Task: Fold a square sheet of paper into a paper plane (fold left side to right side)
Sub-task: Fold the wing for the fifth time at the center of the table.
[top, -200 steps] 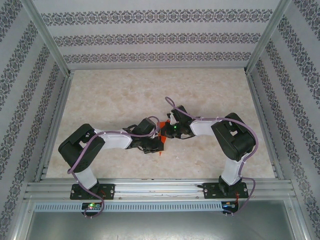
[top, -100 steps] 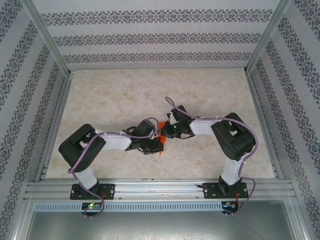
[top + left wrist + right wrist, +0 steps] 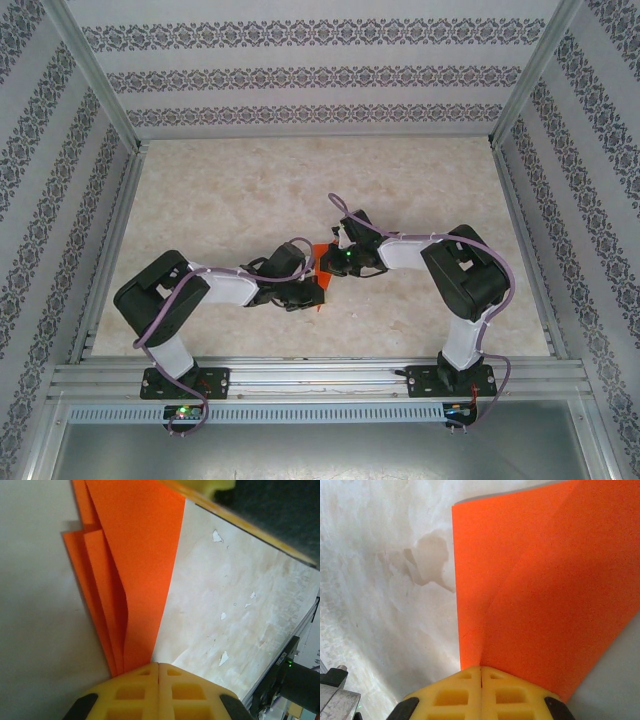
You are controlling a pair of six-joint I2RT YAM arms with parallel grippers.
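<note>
Nearest, the left gripper (image 3: 159, 674) has its yellow jaws pressed together on the layered near end of the thin, bright orange-red creased sheet of paper (image 3: 135, 555); the paper's long axis runs away across the pale marbled table (image 3: 230, 190) to the right gripper (image 3: 481, 676), likewise clamped on the far end; compared with a second ago, slightly more orange shows between the wrists.

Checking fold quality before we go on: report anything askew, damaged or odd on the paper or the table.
The orange paper looks uneven. In the left wrist view its folded layers fan apart, with edges stepped rather than lined up and one flap bowed. The table has small white chipped flecks. No tear is visible.
</note>
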